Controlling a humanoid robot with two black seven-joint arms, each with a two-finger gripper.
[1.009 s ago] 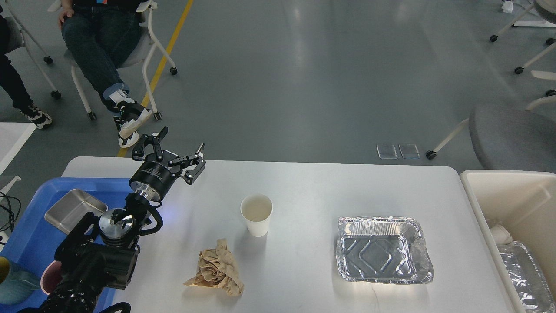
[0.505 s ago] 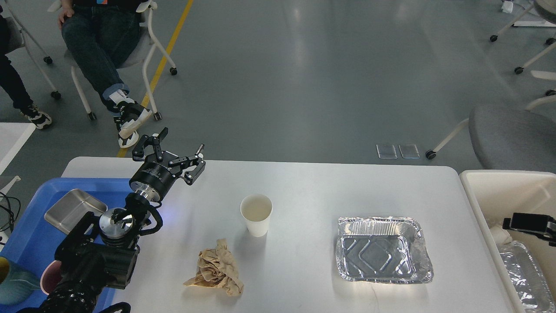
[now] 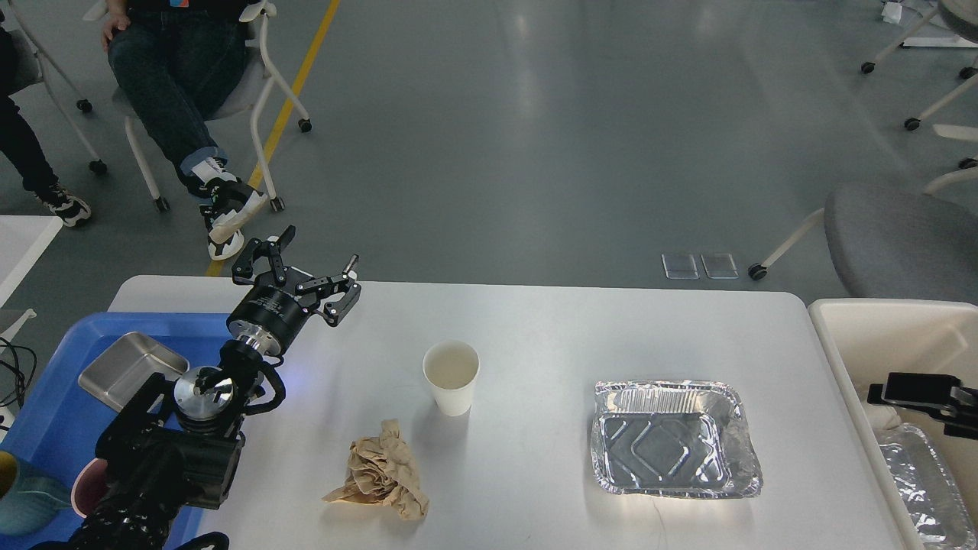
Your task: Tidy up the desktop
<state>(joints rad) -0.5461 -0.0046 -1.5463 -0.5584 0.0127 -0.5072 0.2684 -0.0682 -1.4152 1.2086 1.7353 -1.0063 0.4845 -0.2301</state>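
Observation:
The white desktop (image 3: pixel 550 328) holds a white paper cup (image 3: pixel 451 376) standing upright in the middle, a crumpled brown paper wad (image 3: pixel 382 473) in front of it, and an empty foil tray (image 3: pixel 672 439) to the right. My left gripper (image 3: pixel 319 249) is open and empty, raised over the desktop's far left part, well left of the cup. My right gripper (image 3: pixel 879 395) comes in at the right edge over the cream bin (image 3: pixel 848 321). It is dark and partly cut off, so I cannot tell its fingers apart.
A blue tray (image 3: pixel 53 412) on the left holds a metal dish (image 3: pixel 130 368) and cups at its near end. The cream bin holds a foil tray (image 3: pixel 921 485) and white waste. A seated person and chairs are beyond the table's far edge.
My right gripper has come into view from the right edge and moved left over the cream bin. My left arm has barely moved.

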